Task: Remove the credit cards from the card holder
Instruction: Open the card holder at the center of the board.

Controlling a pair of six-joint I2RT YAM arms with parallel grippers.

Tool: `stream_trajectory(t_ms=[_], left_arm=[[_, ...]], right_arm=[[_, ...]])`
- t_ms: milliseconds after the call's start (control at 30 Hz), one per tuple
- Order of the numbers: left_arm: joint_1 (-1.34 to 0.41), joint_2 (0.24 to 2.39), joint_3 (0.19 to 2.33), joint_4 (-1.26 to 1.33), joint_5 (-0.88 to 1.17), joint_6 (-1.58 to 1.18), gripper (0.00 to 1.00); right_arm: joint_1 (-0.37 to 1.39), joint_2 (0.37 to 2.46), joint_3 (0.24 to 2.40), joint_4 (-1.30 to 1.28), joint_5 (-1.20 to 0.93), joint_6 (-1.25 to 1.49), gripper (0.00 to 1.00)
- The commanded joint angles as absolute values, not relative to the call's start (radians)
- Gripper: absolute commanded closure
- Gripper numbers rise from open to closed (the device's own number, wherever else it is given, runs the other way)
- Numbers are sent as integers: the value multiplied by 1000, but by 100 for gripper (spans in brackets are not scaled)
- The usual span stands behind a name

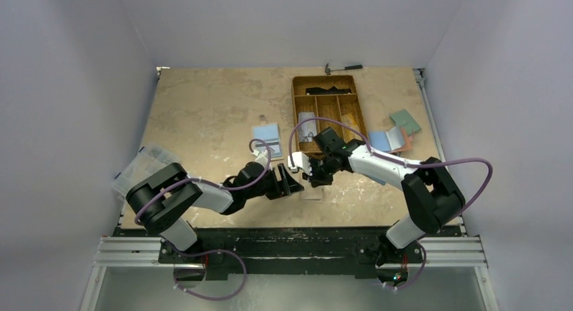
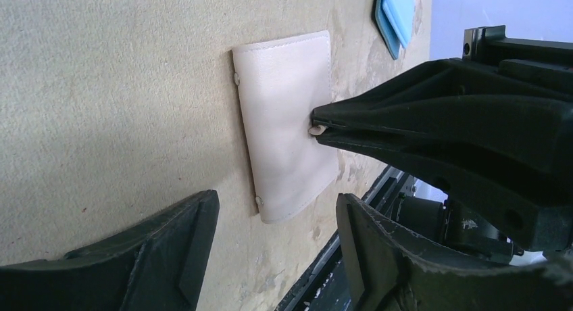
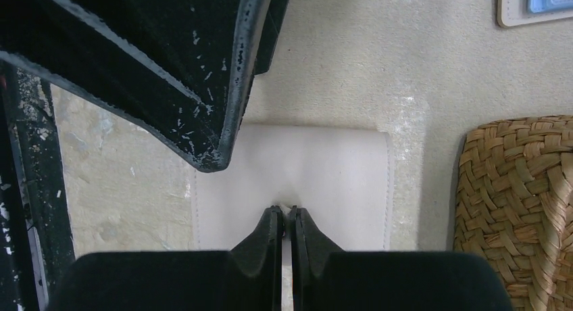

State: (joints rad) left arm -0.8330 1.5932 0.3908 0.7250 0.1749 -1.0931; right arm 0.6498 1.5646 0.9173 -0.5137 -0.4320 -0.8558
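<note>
A closed pale tan card holder lies flat on the table; it also shows in the right wrist view and, partly under the grippers, in the top view. My right gripper is shut, its tips pinching a small pucker of the holder's top cover at mid-face. My left gripper is open and empty, its jaws wide apart just short of the holder's near end. No credit cards of this holder show.
An open holder with light blue cards lies behind the grippers. More blue, pink and green holders lie at the right. A brown woven compartment tray stands at the back, close to my right gripper. A clear plastic box sits at the left edge.
</note>
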Motion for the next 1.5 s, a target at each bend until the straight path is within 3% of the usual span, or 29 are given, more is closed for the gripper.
stream_trajectory(t_ms=[0,100,367,833,933,1200,1467], left_arm=[[-839,1628,374,638,120,-1093,31],[-839,1627,370,638,116,-1094,31],[-838,1579,356,632,101,-1074,31],[-838,1398,339,509,42,-1002,31],[-838,1371,338,487,36,-994,31],[-838,1302,335,451,29,-967,31],[-838,1180,328,395,16,-930,30]], right_arm=[[653,1577,935,-532,-435,-868,95],[633,1554,949,-561,-526,-884,100],[568,1495,952,-641,-663,-977,100],[468,1453,882,-712,-658,-1147,100],[436,1442,857,-724,-642,-1181,92],[425,1485,814,-731,-565,-1204,59],[395,1498,829,-774,-568,-1198,48]])
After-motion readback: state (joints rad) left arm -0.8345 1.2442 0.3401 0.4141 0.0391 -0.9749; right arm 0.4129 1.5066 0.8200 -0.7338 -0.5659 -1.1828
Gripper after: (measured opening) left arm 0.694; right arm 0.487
